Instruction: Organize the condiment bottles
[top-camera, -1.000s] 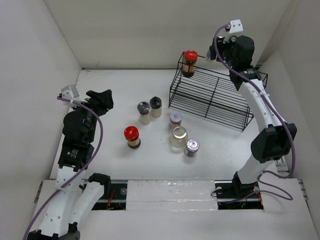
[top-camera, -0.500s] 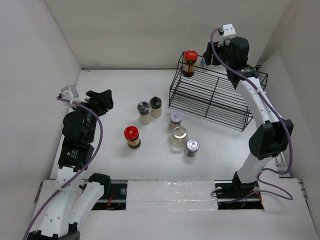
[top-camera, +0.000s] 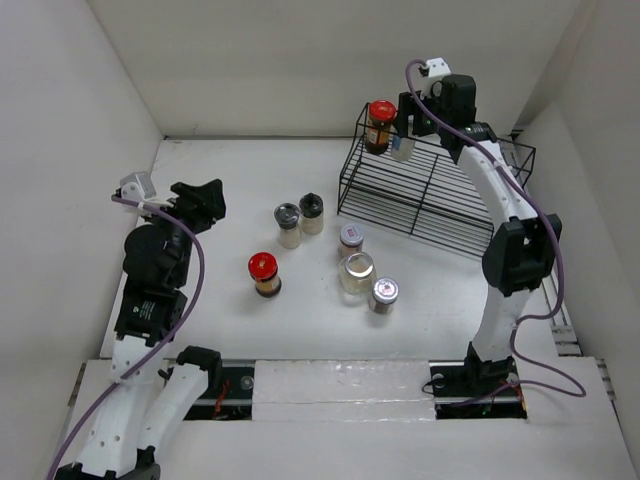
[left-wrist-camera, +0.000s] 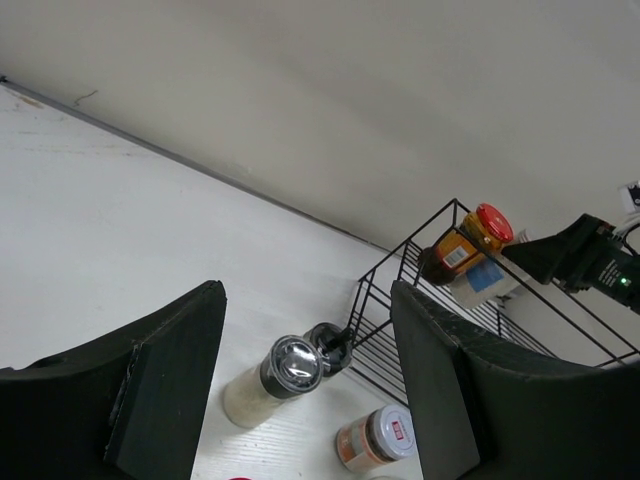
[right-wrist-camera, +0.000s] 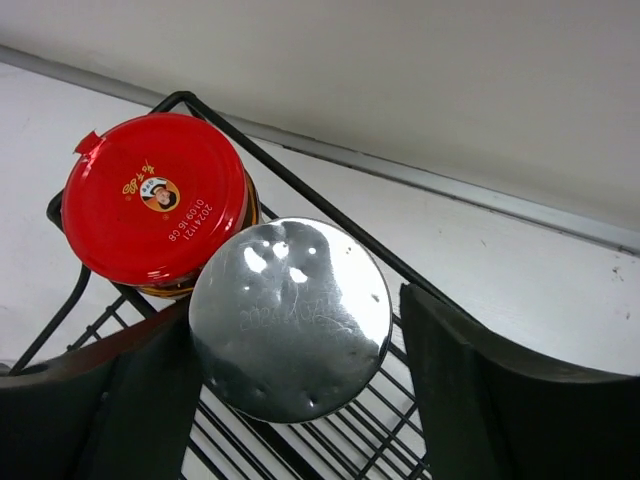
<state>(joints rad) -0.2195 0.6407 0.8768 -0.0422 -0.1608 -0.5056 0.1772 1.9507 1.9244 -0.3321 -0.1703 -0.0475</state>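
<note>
Far-right tabletop (top-camera: 450, 290): my right gripper (top-camera: 404, 138) lets go of a silver-capped glass jar (right-wrist-camera: 290, 318) on the black wire rack (top-camera: 430, 195), just right of the red-lidded dark jar (right-wrist-camera: 158, 195).

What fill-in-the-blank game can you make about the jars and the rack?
1. The dark jar on the rack has a ___ lid.
2. The right gripper is letting go of a pale jar whose lid colour is ___.
3. The left gripper holds nothing and is wide ___.
4. The number of jars standing on the table, off the rack, is ___.

Missing words: red; silver; open; six.
</note>
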